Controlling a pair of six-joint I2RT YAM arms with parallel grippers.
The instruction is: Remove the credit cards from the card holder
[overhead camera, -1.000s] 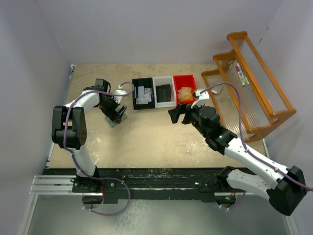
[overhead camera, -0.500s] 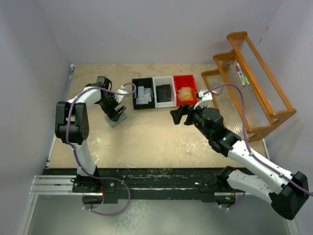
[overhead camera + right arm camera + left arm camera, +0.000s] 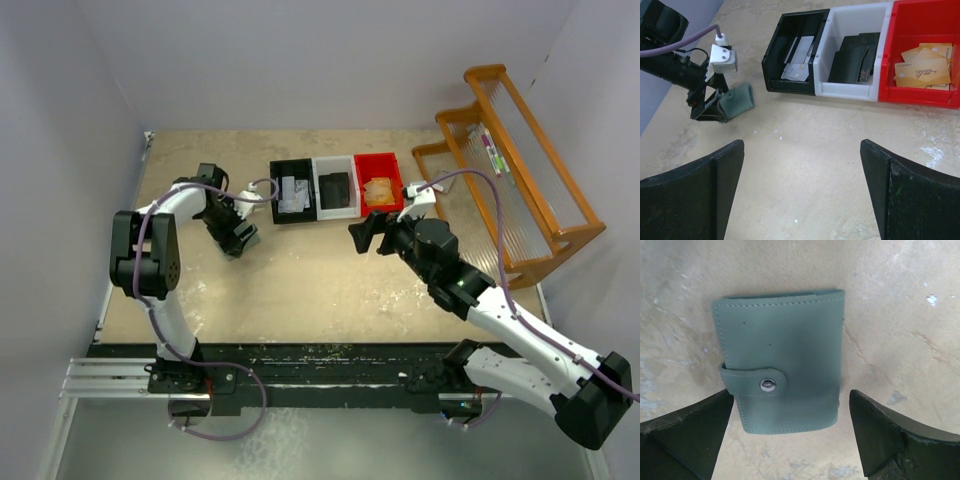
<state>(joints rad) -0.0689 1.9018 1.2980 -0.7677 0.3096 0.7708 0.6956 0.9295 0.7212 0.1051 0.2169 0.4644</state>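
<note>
Rail: a black base rail [image 3: 320,385] runs across the bottom of the overhead frame, with both arm bases on it.
Desk: a tan, scuffed board [image 3: 300,290] with pale marks fills the middle of that frame.
Right jaws: wide apart and holding nothing. They hover over bare desk just right of centre in the overhead frame. The dark fingertips [image 3: 725,165] sit in the lower corners of the right wrist view.
Left jaws: wide apart and gripping nothing. They are left of centre in the overhead frame, lowered at the card holder. One fingertip [image 3: 710,425] stands on each side of it, in the lower corners of the left wrist view.
Card holder [image 3: 780,360]: pale teal and folded shut, with its strap fastened by a metal snap [image 3: 767,385]. It lies on the desk between the left fingertips; whether they touch it cannot be told.
Black bin [image 3: 772,75]: leftmost of three bins in a row, upper centre of the overhead frame. Pale grey-white cards [image 3: 799,70] lie inside.
White bin [image 3: 840,90]: the middle bin, touching both neighbours. It holds dark flat things [image 3: 852,62].
Red bin [image 3: 920,97]: the right end of the row. Tan-orange cards [image 3: 925,70] lie inside.
Rack [image 3: 520,200]: orange wood, along the right edge of the overhead frame.
</note>
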